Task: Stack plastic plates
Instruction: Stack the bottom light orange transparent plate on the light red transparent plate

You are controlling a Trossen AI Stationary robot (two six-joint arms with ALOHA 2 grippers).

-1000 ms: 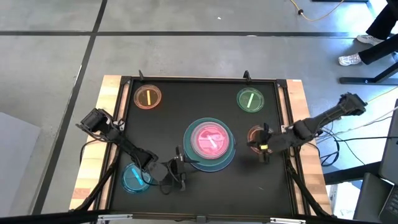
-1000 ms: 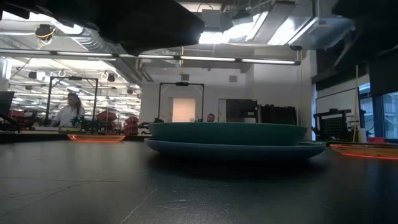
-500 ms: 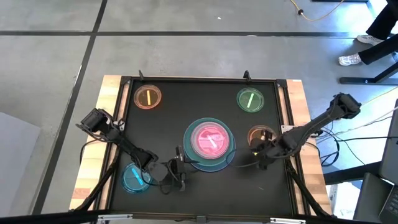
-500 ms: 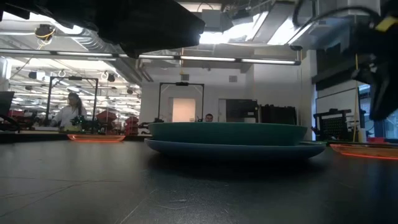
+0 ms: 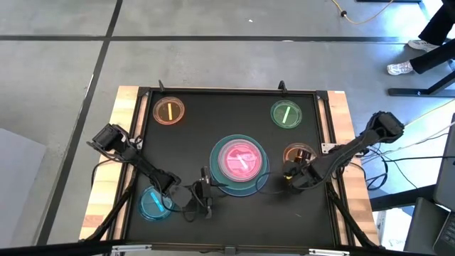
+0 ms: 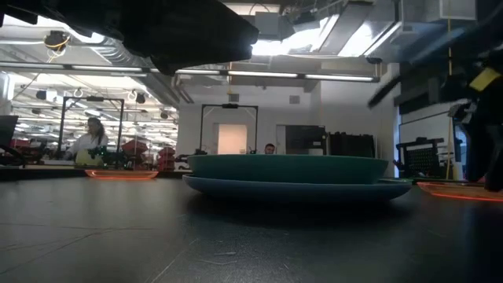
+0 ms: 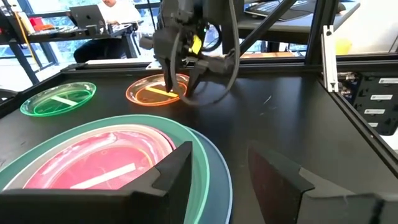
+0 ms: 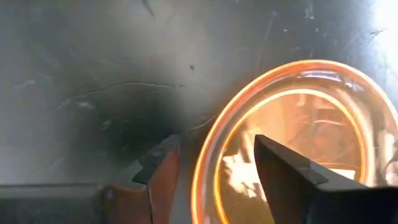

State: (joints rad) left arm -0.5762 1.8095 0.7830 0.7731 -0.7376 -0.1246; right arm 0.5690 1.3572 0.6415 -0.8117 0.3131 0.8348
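The right claw has dropped down to the rim of the amber plate.

The right claw (image 8: pixel 214 171), fingers apart, now has one finger on each side of the amber plate (image 5: pixel 298 153) rim near the tabletop's right edge, so a lift to the big pile (image 5: pixel 239 163) in the middle looks close. The left claw (image 7: pixel 217 171) waits open by the pile. The amber plate's far side is cut off, and it may not be gripped yet.

Hot pink plate (image 5: pixel 239 159) on teal-green plate (image 5: pixel 218 154)
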